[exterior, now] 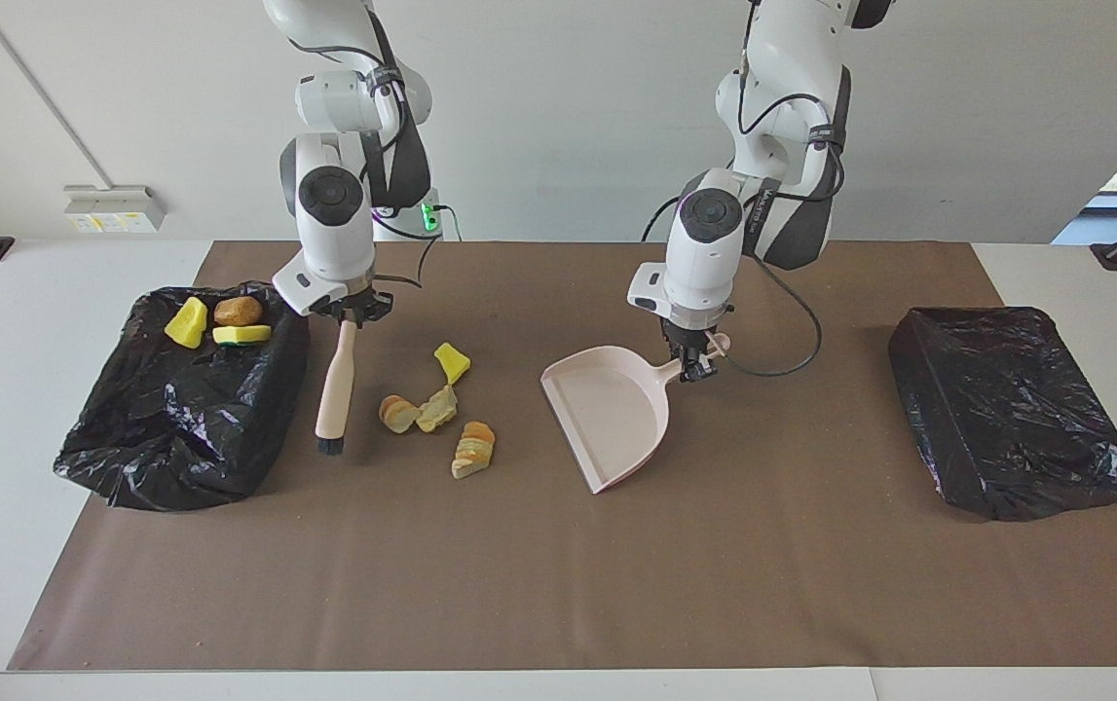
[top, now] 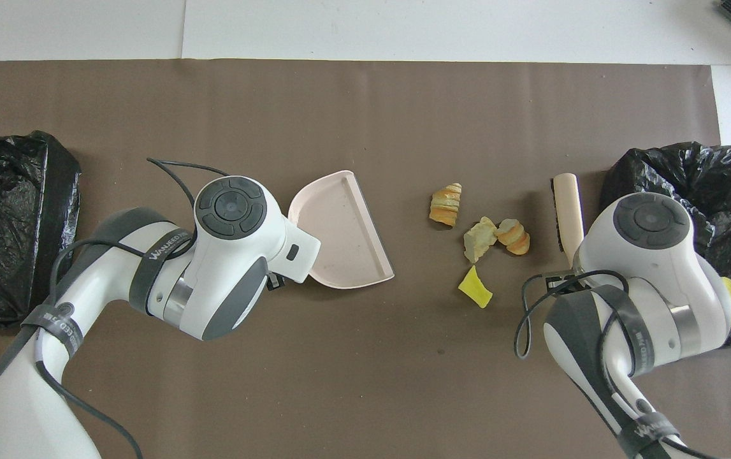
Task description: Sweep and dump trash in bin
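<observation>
Facing view: two containers lined with crumpled black plastic stand on the brown paper sheet (exterior: 558, 584) that covers the white table (exterior: 22, 292). The open black-lined bin (exterior: 183, 409) sits at the right arm's end of the table. It holds three pieces of trash in its corner nearest the robots: two bright yellow spongy chunks (exterior: 186, 322) (exterior: 242, 334) and one tan-brown bread-like lump (exterior: 239, 311). The second black-lined bin (exterior: 1011, 409) sits at the left arm's end; no contents show in it.

Four loose pieces of trash lie on the sheet near the table's middle, between the open bin and the dustpan: one yellow spongy chunk (exterior: 452, 362), nearest the robots, and three bread-like lumps (exterior: 398, 413) (exterior: 438, 409) (exterior: 472, 449). The first two lumps touch. Seven pieces in all: three yellow, four bread-like.

The right gripper (exterior: 349, 313) is clamped on the top of the beige wooden-handled brush with black bristles (exterior: 335, 389). The brush hangs nearly level, bristles down at the sheet, just beside the open bin and apart from the loose trash.

The left gripper (exterior: 695, 362) is closed on the handle of the pale pink plastic dustpan (exterior: 607, 414). The pan rests on the sheet with its open mouth toward the loose pieces, apart from them. It is empty.

One brush, one dustpan, two bins.
</observation>
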Motion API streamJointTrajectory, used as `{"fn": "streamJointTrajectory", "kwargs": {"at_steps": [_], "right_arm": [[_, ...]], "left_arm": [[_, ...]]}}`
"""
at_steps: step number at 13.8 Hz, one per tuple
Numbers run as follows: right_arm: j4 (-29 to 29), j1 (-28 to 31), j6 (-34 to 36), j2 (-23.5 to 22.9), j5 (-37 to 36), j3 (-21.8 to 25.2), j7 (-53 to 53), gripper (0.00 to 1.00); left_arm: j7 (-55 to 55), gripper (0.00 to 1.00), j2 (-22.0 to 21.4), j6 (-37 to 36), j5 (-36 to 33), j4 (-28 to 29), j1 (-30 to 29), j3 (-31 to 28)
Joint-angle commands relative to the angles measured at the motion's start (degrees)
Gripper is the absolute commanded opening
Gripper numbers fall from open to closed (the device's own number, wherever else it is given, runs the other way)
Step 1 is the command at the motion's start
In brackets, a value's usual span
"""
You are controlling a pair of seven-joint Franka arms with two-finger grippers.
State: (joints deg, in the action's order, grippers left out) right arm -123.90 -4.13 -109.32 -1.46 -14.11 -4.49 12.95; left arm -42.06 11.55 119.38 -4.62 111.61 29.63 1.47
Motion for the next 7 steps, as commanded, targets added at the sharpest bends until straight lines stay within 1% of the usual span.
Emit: {"fn": "streamJointTrajectory", "kwargs": {"at_steps": [1,3,4,5,7], "right_arm": [[5.86,-0.35,0.78,-7.75,-1.9,-1.23,-2.66,0.0],[7.52,-3.06,0.77,-11.1,0.9,-1.4,-3.01,0.0],[9.28,-4.3,2.26,-11.29,3.44,-1.66,-3.97,0.0],[10.42,-5.7,3.84,-11.55,7.47,-1.67,-4.59,0.0],[10.79,-8.43,3.33,-12.08,14.69,-1.67,-5.39,0.0]], "left_arm": [[-1.18,0.0,-2.06,3.74,-5.03,4.48,3.84,-0.59],[-0.92,0.0,-2.06,4.72,-5.4,5.81,4.99,-0.59],[-0.74,0.0,-2.15,4.81,-5.4,6.16,5.08,-0.59],[-0.74,0.0,-2.15,4.89,-5.4,6.25,5.09,-0.59],[1.26,0.0,-2.32,4.89,-5.4,7.03,5.09,-0.68]]}}
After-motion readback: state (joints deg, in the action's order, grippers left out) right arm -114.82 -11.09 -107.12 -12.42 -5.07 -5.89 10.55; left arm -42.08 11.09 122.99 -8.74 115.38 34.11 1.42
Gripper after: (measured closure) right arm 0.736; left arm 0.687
